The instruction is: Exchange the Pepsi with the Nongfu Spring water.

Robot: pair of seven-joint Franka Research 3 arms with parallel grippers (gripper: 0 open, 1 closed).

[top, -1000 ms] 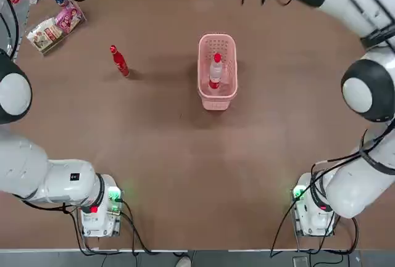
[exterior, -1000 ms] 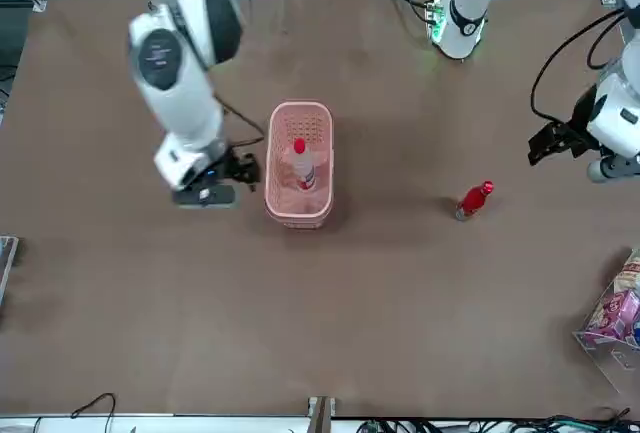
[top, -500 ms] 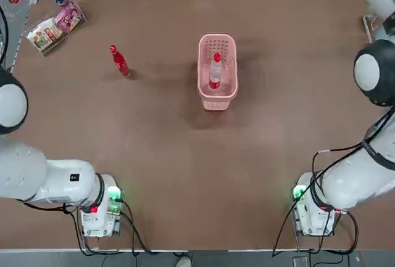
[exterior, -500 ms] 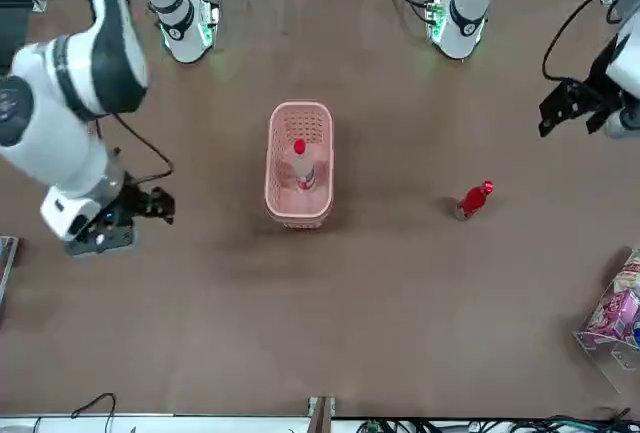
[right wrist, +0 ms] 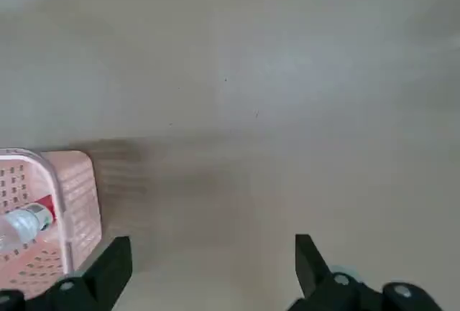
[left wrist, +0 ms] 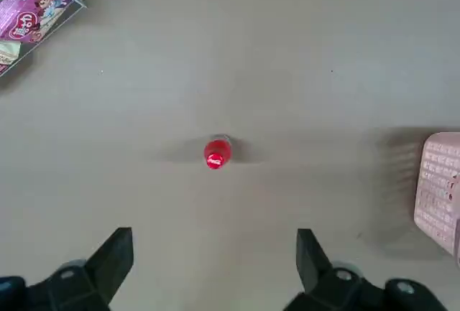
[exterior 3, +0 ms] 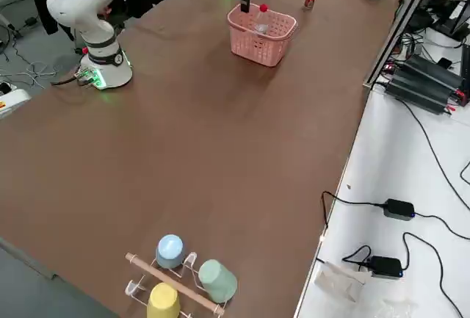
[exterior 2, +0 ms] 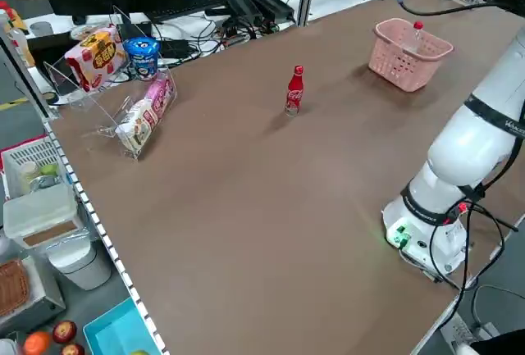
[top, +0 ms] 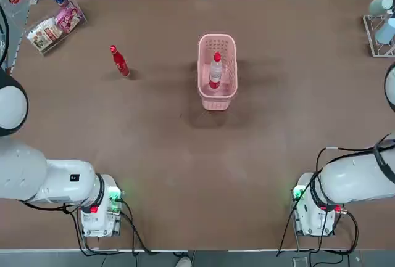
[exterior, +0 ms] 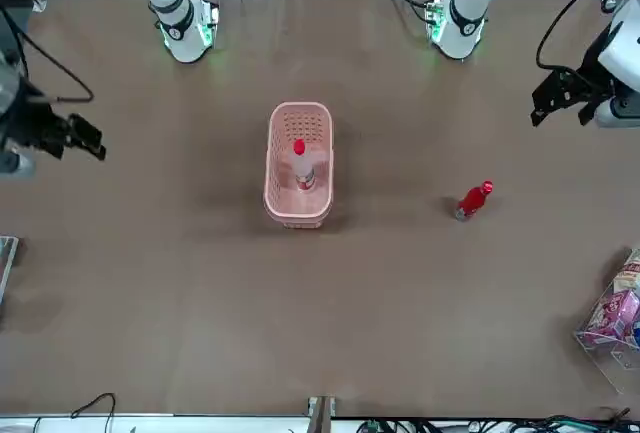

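Observation:
The Pepsi, an all-red slim bottle, stands upright on the brown table's left half; it also shows as the Pepsi. The Nongfu Spring water, clear with a red cap and label, stands inside the pink basket at the table's centre. My left gripper hovers high near the table's left edge, open, looking straight down on the Pepsi with nothing between its fingers. My right gripper hangs open well off to the basket's right, with the basket at the edge of its wrist view.
A clear stand with snack packets sits at the far left corner. A cup rack stands at the table's right edge, also seen as the cup rack. Both arm bases occupy the near corners.
My right gripper has swung away from beside the basket to the table's right edge, and that arm has left the top view's far side. The left gripper has shifted slightly. Bottles have not moved.

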